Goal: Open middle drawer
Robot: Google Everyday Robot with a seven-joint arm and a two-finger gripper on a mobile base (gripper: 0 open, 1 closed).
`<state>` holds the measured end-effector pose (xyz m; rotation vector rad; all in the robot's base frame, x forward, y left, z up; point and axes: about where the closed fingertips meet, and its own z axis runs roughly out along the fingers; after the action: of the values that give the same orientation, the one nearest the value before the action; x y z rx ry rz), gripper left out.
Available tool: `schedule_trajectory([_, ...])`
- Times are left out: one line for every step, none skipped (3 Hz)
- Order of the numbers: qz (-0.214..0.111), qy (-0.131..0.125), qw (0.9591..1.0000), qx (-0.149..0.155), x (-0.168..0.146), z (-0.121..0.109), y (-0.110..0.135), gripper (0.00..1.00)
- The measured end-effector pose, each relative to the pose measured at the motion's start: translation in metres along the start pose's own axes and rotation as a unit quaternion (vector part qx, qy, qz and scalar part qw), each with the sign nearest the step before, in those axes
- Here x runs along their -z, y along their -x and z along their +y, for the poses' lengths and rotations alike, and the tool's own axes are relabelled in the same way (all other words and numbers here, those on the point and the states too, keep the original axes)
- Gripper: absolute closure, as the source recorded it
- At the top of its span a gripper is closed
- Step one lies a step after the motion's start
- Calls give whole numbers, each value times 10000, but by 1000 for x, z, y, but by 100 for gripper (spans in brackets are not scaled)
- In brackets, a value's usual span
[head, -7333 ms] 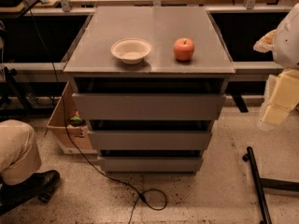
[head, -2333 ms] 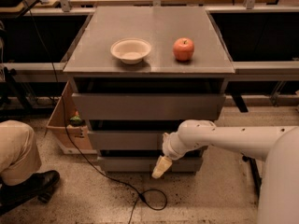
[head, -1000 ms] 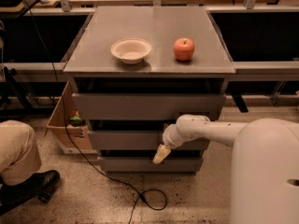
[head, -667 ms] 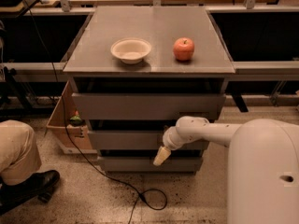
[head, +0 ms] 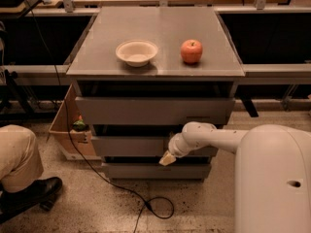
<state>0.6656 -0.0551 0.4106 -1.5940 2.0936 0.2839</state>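
Observation:
The grey cabinet has three handle-less drawer fronts. The middle drawer [head: 129, 146] is the flat front between the tallest top front [head: 146, 110] and the bottom front [head: 146, 171]; it looks closed. My white arm [head: 218, 137] reaches in from the right. My gripper [head: 167, 158] sits at the lower edge of the middle drawer front, just right of its centre, over the dark gap above the bottom drawer.
A white bowl [head: 136, 52] and a red apple [head: 191, 51] stand on the cabinet top [head: 155, 33]. A cardboard box [head: 70, 125] sits at the cabinet's left. A person's leg and shoe [head: 22, 178] are at lower left. A black cable [head: 146, 203] lies on the floor.
The arm swung in from the right and its gripper came down to the middle drawer's lower edge. Over the last second it has barely moved.

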Motion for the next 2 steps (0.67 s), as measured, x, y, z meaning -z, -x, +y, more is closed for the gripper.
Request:
schedule_trajectory([0,0,10000,0,8,-1,4,54])
schedule_trajectory([0,0,10000,0,17,-3,10,33])
